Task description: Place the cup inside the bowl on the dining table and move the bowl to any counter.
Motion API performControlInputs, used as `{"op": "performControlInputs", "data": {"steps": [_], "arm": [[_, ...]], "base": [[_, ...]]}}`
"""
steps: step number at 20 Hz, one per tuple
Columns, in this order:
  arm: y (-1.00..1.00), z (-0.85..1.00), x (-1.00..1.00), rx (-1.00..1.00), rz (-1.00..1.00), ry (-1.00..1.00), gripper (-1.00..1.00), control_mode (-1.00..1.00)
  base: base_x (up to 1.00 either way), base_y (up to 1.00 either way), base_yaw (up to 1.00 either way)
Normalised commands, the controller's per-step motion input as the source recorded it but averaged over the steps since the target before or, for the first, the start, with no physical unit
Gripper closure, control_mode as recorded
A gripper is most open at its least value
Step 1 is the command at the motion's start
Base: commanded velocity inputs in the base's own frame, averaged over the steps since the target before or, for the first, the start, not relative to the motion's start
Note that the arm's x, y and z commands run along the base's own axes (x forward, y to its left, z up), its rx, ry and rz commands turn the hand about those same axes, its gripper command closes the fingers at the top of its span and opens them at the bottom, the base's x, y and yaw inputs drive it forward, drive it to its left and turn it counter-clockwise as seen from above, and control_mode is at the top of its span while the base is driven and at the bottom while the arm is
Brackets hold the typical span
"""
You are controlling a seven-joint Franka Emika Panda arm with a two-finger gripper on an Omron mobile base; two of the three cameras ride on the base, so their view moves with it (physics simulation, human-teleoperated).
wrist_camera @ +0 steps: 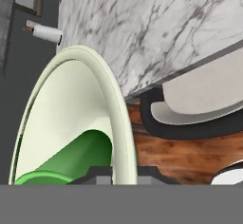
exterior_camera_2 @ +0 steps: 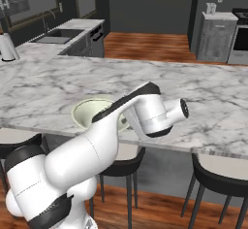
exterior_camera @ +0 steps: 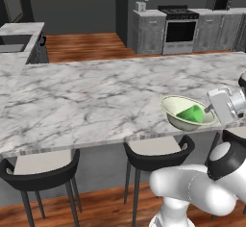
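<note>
Green cup lies sideways in the bowl near the table edge. Arm reaches low; tool fingertips straddle the bowl's rim, grip hard to tell.

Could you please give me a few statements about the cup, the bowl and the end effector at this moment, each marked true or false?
1. The cup lies on its side inside the bowl. True.
2. The bowl sits on a counter beside the stove. False: it is at the near edge of the dining table, above the stools.
3. The end effector is at the bowl's rim. True: a finger sits on each side of it.
4. The cup is red. False: it is bright green.
5. The bowl is upside down. False: its opening faces up.
</note>
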Motion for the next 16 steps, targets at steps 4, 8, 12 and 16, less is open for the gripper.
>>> {"op": "performControlInputs", "data": {"steps": [4, 8, 12, 16], "arm": [[0.0, 0.0, 0.0, -0.15, -0.05, 0.21, 1.0, -1.0], [0.0, 0.0, 0.0, -0.07, -0.02, 0.01, 1.0, -1.0], [0.0, 0.0, -0.08, 0.0, 0.0, -0.14, 1.0, -1.0], [0.0, 0.0, -0.08, -0.01, 0.0, -0.16, 1.0, -1.0]], "base": [[0.0, 0.0, 0.0], [0.0, 0.0, 0.0], [0.0, 0.0, 0.0], [0.0, 0.0, 0.0]]}}
